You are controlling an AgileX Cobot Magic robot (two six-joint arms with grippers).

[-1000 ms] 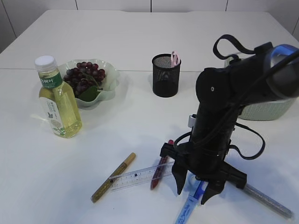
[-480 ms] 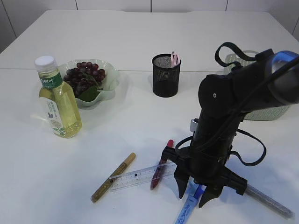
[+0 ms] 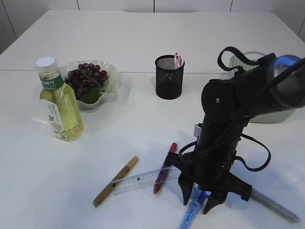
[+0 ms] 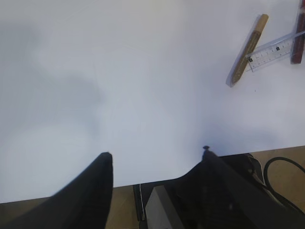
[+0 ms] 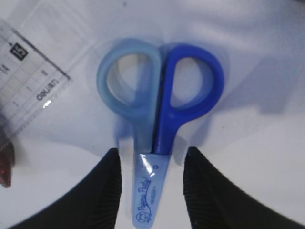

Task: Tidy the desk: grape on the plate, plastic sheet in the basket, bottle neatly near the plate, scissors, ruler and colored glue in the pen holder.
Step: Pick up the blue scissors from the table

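Currently the scissors step is in hand: the right gripper (image 3: pixel 200 202) stands over the scissors (image 5: pixel 155 133) at the near edge of the desk (image 3: pixel 143 38), jaws partly open astride the sheath, not yet gripping. Next, judged: close and lift, clear of the ruler (image 5: pixel 28 76) just left. The left gripper (image 4: pixel 157 162) hangs open, empty. Room toward the far pen holder (image 3: pixel 169 76) looks free.

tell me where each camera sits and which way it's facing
Exterior view: raised at the near table edge, slanting down across the table; shows the right arm and its hand.
Left wrist view: on the left arm, looking down at bare table; left hand at bottom.
Right wrist view: straight down on the scissors, right hand straddling them.
All three show the ruler.
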